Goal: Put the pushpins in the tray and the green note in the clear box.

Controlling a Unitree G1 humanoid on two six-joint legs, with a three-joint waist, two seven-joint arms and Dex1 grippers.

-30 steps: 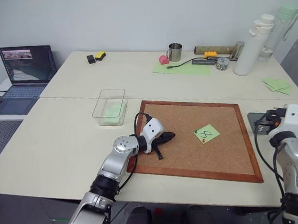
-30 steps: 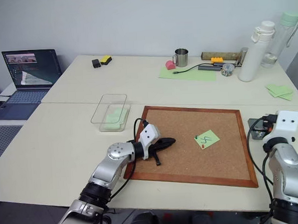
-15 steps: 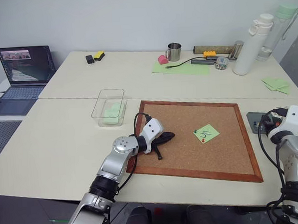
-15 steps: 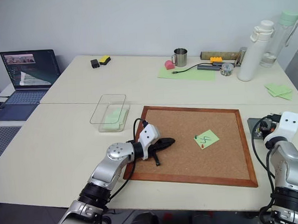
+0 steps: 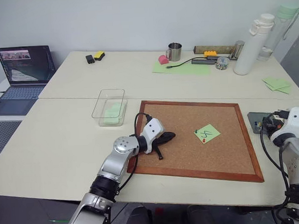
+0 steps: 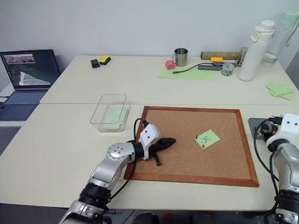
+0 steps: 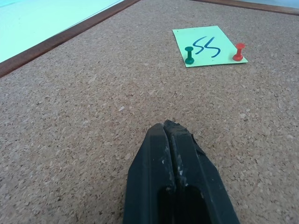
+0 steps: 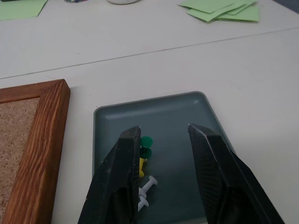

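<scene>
My left gripper (image 7: 170,128) is closed, its two matte black fingers pressed flat together with nothing between them, resting low over the cork board (image 5: 191,140) — a granular brown panel in a reddish wooden frame. The green note (image 7: 209,45), a thin light green paper square with a handwritten squiggle, lies flat on the cork ahead of that gripper and apart from it. Two pushpins stand in the note: a green pushpin (image 7: 189,54) and a red pushpin (image 7: 239,51), each with a small moulded plastic head, set along the edge of the note nearest the gripper.

My right gripper (image 8: 161,140) is open, its tapered black fingers spread and empty, hovering over the tray (image 8: 205,109). The tray is a flat dark grey square with rounded corners and a low rim, sitting on the table just beside the right edge of the board frame. Several pins already lie in it — two with green heads, one yellow, two white — close to one finger.

The clear box (image 5: 109,107) is a transparent plastic rectangle with rounded corners and low walls, standing just off the far left corner of the board; a pale green paper lies inside it. Loose unmarked green papers (image 5: 277,84) lie on the table beyond the tray.
</scene>
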